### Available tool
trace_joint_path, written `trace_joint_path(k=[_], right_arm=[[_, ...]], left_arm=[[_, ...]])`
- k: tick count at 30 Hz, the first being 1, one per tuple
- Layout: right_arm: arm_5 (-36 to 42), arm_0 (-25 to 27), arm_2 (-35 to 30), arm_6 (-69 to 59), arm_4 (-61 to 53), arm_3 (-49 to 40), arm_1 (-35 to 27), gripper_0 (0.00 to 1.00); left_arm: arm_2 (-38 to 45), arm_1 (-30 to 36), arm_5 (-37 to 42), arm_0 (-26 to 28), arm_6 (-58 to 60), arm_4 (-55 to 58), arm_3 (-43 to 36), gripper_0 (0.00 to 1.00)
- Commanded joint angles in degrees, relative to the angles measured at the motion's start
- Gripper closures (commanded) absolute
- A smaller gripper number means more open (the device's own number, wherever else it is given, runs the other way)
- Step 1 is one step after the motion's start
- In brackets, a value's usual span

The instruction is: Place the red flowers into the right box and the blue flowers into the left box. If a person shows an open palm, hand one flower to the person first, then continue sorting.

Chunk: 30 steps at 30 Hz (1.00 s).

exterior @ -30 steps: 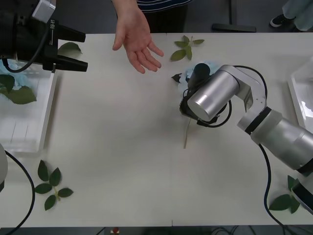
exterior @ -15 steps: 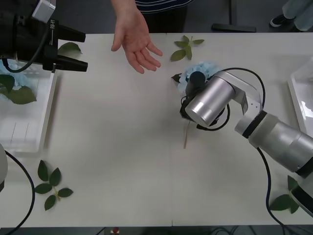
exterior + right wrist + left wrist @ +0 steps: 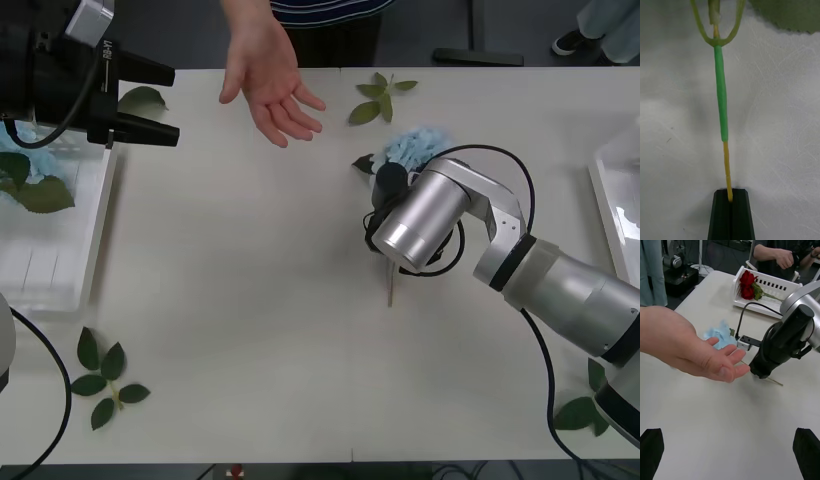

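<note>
Front, mid-table: right arm hides most of one blue flower (image 3: 418,146); person's open palm (image 3: 268,88) beyond.
Front, left edge: left box (image 3: 60,262) cut off, flower partly hidden.
Right wrist: right gripper (image 3: 731,200) fingers pinched together partway along one stem.
Left wrist: left gripper (image 3: 730,450) fingers spread apart; right box (image 3: 769,290) holds red flowers (image 3: 747,285), number unclear.

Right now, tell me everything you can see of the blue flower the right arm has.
The blue flower is a pale, fluffy cluster on a thin stem, green turning yellowish toward its end, with a dark leaf beside the bloom. It lies on the white table past the person's open hand. The right gripper is shut partway along the stem.
</note>
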Motion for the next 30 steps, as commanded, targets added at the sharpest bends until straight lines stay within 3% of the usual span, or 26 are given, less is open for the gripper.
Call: trace_joint_path(k=[1,5,9,14,23,27,30], right_arm=[[-0.2,-1.6,-0.5,0.9,-0.5,-0.4,0.5,1.00],[-0.3,-2.3,-0.7,1.2,-1.6,-1.7,-1.4,1.00],[3.2,-5.4,-2.8,2.1,-11.0,-8.6,-8.7,1.00],[11.3,-8.3,-10.5,4.9,-26.9,-20.7,-21.1,1.00],[24.4,-8.7,-27.3,19.8,-43.5,-29.7,-33.7,1.00],[24.0,-8.7,-29.7,28.8,-43.3,-31.8,-36.2,1.00],[16.6,-8.4,-29.7,33.6,-40.5,-32.9,-37.0,1.00]], left_arm=[[0.1,2.2,-0.2,-0.2,0.0,0.3,-0.9,0.00],[0.1,2.2,-0.2,-0.2,0.0,0.3,-0.9,0.00],[0.1,2.2,-0.2,-0.2,0.0,0.3,-0.9,0.00],[0.1,2.2,-0.2,-0.2,0.0,0.3,-0.9,0.00],[0.1,2.2,-0.2,-0.2,0.0,0.3,-0.9,0.00],[0.1,2.2,-0.2,-0.2,0.0,0.3,-0.9,0.00],[0.1,2.2,-0.2,-0.2,0.0,0.3,-0.9,0.00]])
